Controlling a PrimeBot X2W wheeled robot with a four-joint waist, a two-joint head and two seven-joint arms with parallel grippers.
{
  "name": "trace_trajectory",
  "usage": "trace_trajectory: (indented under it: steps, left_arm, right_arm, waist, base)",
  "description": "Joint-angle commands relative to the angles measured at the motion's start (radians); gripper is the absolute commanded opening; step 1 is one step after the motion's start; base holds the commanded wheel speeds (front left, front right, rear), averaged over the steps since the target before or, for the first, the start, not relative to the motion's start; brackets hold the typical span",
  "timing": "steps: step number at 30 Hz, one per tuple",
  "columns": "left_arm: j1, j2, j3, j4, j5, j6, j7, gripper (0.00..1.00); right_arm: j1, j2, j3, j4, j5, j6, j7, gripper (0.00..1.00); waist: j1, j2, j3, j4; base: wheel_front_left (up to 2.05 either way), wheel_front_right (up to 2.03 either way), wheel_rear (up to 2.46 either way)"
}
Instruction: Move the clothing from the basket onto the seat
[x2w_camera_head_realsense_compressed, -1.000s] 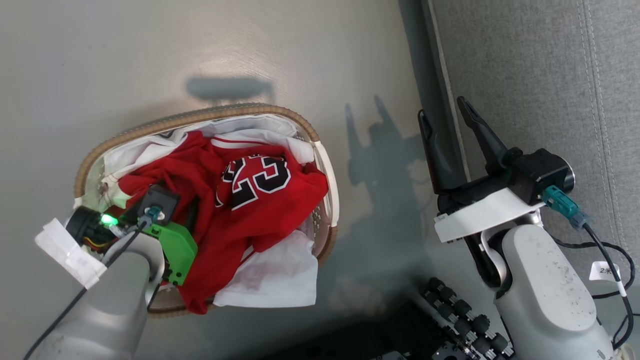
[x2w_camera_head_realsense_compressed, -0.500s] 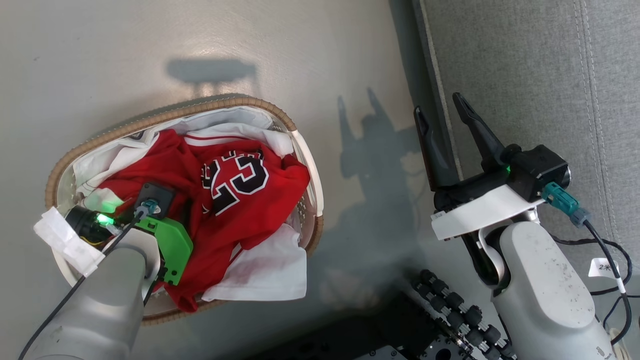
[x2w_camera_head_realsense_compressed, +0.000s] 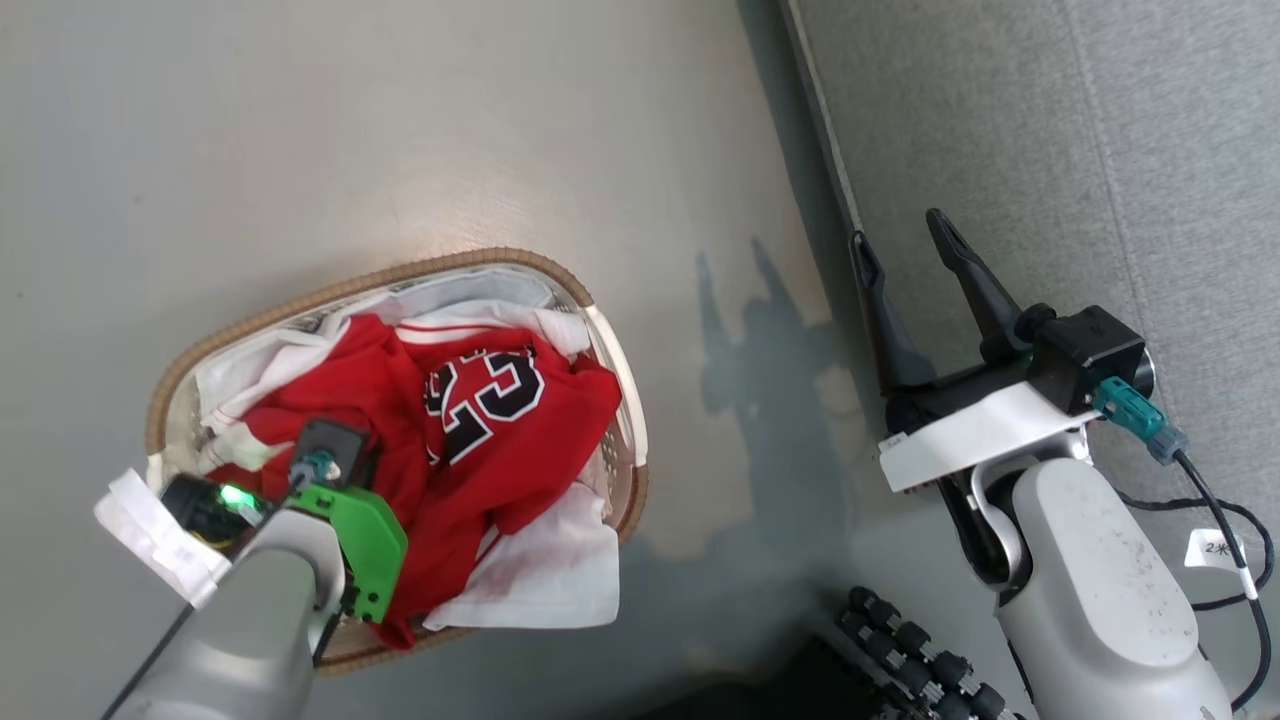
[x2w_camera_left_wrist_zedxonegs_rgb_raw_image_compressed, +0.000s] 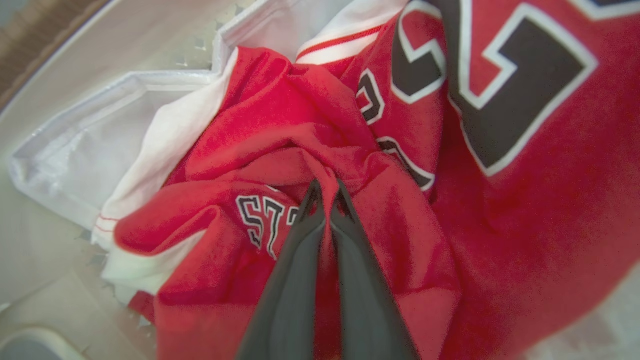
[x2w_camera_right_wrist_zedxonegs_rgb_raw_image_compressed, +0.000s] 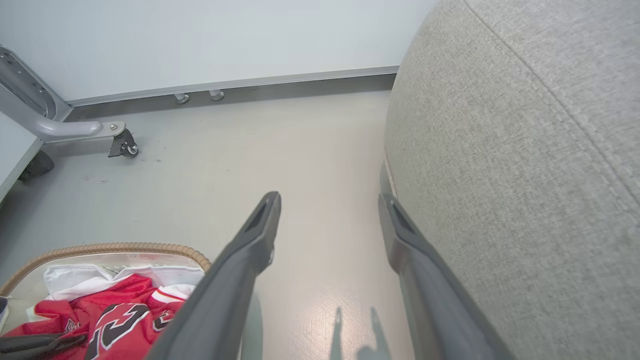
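Nothing is yet on the seat (x2w_camera_head_realsense_compressed: 1050, 150): the jerseys (x2w_camera_head_realsense_compressed: 500, 430) lie heaped in the basket (x2w_camera_head_realsense_compressed: 300, 300) on the floor (x2w_camera_head_realsense_compressed: 400, 120), the left tool (x2w_camera_left_wrist_zedxonegs_rgb_raw_image_compressed: 325, 187) clamped on a red fold, apparently of one jersey, and the right tool (x2w_camera_head_realsense_compressed: 900, 235) spread empty beside the seat.

From above, the head camera looks steeply down on the oval white perforated basket with a brown woven rim (x2w_camera_head_realsense_compressed: 400, 273) and the large grey woven-fabric sofa (x2w_camera_head_realsense_compressed: 1050, 150). The left wrist camera sits close over the red numbered jerseys (x2w_camera_left_wrist_zedxonegs_rgb_raw_image_compressed: 525, 210) in the basket. The right wrist camera faces low across the pale floor (x2w_camera_right_wrist_zedxonegs_rgb_raw_image_compressed: 310, 150), sharing all three
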Motion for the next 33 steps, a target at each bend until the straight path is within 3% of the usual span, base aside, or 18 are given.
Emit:
trace_trajectory:
  steps: [1, 19, 33]
  left_arm:
    - [0.029, -0.004, 0.002, -0.011, -0.008, 0.001, -0.007, 0.00]
    - [0.287, -0.050, 0.141, -0.302, 0.028, 0.031, -0.006, 0.00]
    - [0.457, -0.113, 0.318, -0.578, 0.119, 0.010, -0.006, 0.00]
  right_arm:
    - [0.021, -0.003, -0.008, 0.008, -0.010, -0.001, -0.005, 1.00]
    - [0.162, -0.003, -0.105, 0.078, -0.061, -0.001, -0.005, 1.00]
    - [0.300, -0.003, -0.153, 0.104, -0.084, -0.001, -0.005, 1.00]
  waist:
    - [0.0000, -0.0001, -0.097, 0.015]
    - [0.0000, -0.0001, -0.435, 0.132]
    - [0.0000, -0.0001, -0.660, 0.207]
  base:
    - [0.00, 0.00, 0.00]
    - [0.00, 0.00, 0.00]
    - [0.00, 0.00, 0.00]
